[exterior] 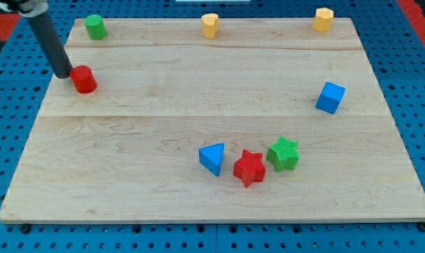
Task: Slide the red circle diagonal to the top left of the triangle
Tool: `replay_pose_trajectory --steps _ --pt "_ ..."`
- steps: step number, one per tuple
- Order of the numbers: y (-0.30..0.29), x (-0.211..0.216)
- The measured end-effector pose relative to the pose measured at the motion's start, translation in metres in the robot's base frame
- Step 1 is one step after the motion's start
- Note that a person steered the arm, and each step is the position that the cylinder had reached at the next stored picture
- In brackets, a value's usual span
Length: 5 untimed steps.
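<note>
The red circle point(83, 79) sits near the board's left edge, in the upper part of the view. My tip point(62, 74) is just left of it, touching or almost touching its left side; the dark rod slants up to the view's top left. The blue triangle point(213, 158) lies low in the middle of the board, far to the lower right of the red circle.
A red star point(249, 168) and a green star point(283, 154) lie right of the triangle. A blue cube point(330, 97) is at the right. A green cylinder point(95, 27), a yellow block point(210, 24) and another yellow block point(323, 19) line the top edge of the wooden board point(128, 183).
</note>
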<state>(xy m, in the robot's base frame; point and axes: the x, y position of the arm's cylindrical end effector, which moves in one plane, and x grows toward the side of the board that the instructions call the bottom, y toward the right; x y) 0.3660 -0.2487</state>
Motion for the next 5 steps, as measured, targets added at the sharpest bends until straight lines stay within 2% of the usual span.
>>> replay_pose_trajectory --steps 1,2,3,4,5 --pt "0.023 0.040" --pt "0.070 0.043" --pt "0.094 0.015" --pt "0.084 -0.014" --pt "0.099 -0.027"
